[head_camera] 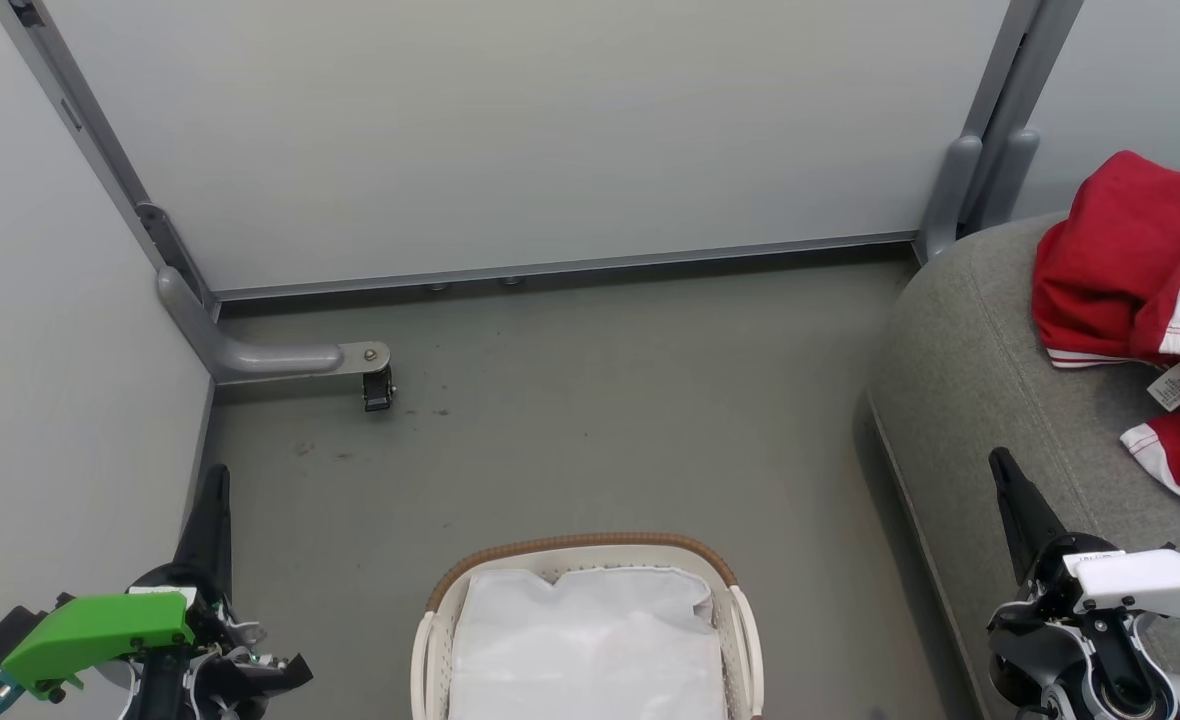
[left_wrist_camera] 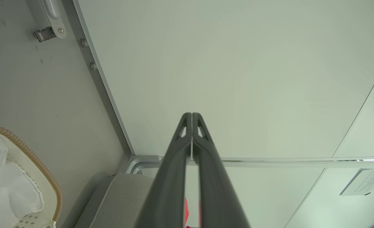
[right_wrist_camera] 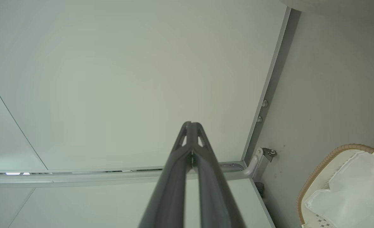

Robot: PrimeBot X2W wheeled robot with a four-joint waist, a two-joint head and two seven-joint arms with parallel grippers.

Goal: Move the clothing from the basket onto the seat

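I see the clothing out of the basket, bunched on the seat, right of the basket and farther back. It is red with white panels and a small tag shows. The basket sits on the floor between my two grippers and holds a white cloth sheet. My left gripper is left of the basket, fingers pressed together with nothing between them, pointing at the pale wall panel beyond the basket. My right gripper is right of the basket, over the seat's near edge, fingers also pressed together, empty. A small castor stands beyond the basket, to its left.
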